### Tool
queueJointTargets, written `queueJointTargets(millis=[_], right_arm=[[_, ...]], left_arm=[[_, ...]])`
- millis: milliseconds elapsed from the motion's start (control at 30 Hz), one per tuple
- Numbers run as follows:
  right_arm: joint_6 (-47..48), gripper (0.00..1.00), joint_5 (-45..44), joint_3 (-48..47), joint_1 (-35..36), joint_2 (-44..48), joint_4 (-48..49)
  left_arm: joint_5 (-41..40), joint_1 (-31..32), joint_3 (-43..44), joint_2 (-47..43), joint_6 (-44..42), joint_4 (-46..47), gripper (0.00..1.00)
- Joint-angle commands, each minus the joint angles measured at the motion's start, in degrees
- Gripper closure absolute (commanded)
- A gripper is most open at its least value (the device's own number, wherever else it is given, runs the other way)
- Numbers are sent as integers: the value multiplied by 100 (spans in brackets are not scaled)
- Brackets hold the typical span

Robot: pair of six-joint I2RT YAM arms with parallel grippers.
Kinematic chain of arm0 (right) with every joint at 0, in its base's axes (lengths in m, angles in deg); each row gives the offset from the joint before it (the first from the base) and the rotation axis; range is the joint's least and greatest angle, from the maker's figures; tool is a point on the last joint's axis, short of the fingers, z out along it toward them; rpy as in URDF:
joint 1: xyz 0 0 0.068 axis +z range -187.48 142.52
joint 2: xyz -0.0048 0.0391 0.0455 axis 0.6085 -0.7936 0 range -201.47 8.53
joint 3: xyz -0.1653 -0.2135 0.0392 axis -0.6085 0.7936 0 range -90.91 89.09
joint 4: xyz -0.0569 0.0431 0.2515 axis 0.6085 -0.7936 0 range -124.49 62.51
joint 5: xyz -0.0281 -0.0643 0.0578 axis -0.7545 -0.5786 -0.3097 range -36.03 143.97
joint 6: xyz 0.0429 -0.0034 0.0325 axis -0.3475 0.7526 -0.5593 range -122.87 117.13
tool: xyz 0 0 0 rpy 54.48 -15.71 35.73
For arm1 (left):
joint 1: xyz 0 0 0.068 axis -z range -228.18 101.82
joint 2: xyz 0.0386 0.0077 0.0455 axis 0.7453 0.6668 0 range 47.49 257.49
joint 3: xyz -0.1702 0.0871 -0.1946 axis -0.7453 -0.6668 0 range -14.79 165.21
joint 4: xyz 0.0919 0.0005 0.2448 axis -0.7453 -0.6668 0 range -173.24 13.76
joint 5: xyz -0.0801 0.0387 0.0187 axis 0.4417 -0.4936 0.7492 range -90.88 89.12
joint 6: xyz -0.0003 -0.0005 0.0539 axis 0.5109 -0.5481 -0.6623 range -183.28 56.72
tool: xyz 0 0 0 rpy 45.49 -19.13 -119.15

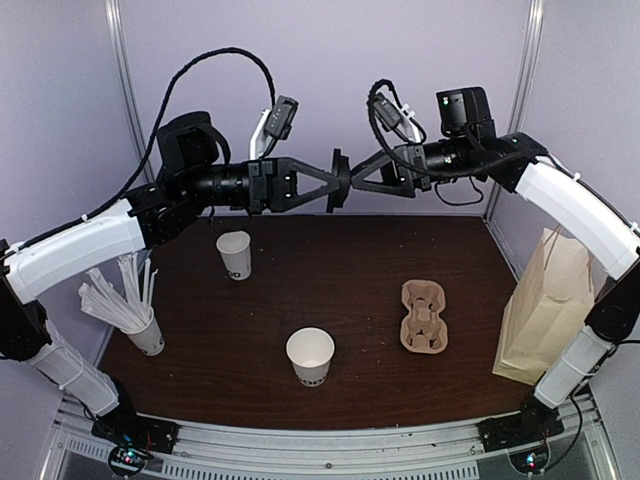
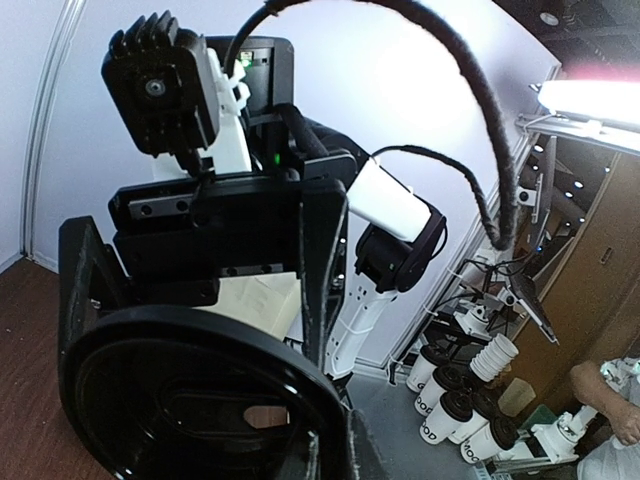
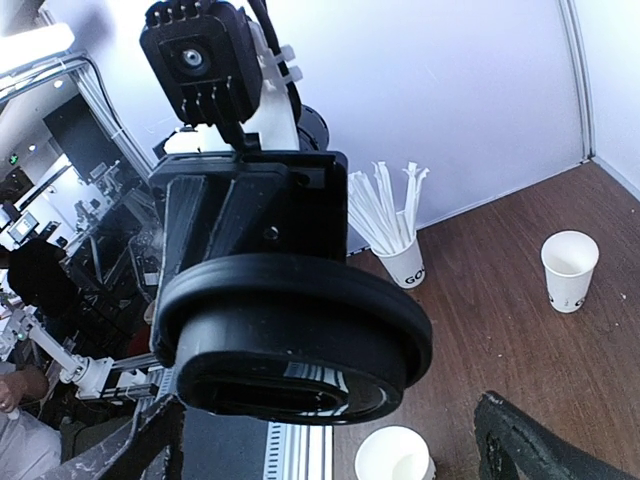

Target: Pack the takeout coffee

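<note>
where the arms are bolted, a grooved metal rail [image 1: 330, 445] is seen along the near edge of a dark brown wood-grain table [image 1: 370, 250]. the table is enclosed by pale lilac walls [image 1: 330, 50], with slim metal posts [image 1: 120, 60] at the far corners.

the black lid [image 1: 341, 181] is held in the air, well above the table and edge-on to the top camera. it is placed between the two grippers, which meet nose to nose. the left gripper [image 1: 331, 186] is recorded with its jaws closed on the lid. the right gripper [image 1: 352, 180] is recorded with its jaws spread. in the right wrist view, bare table is visible between one of its fingers [image 3: 540, 445] and the lid's rim.

two open-topped white paper cups with dark print are noted upright on the table, well apart. the far cup [image 1: 235, 254] is placed toward the far left and the near cup [image 1: 310, 356] toward the front centre. a straw cup [image 1: 148, 337] is stood at the left edge. a brown pulp carrier [image 1: 423, 316] is laid right of centre. a brown paper bag [image 1: 545, 300] is stood upright at the right edge.

the letters "go" are read on the straw cup in the right wrist view, the remainder being turned away. the print on the far cup and the near cup cannot be read.
</note>
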Motion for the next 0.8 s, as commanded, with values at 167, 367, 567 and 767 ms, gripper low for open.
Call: queueJointTargets(millis=[167,367,567,767], right_arm=[[-763,5,312,-85,118,-30,776],[-883,13,293,-46,142,-33,897],[-1086,16,298,84,153,-43,1109],[-1048,16,131,123,205,-51,1056]], left_arm=[[45,0,-135,16,150,526,92],[44,0,-149,35,175,581,92],[19,-4,-154,45,226,671,91],[-23,-2,-206,86,322,865,91]])
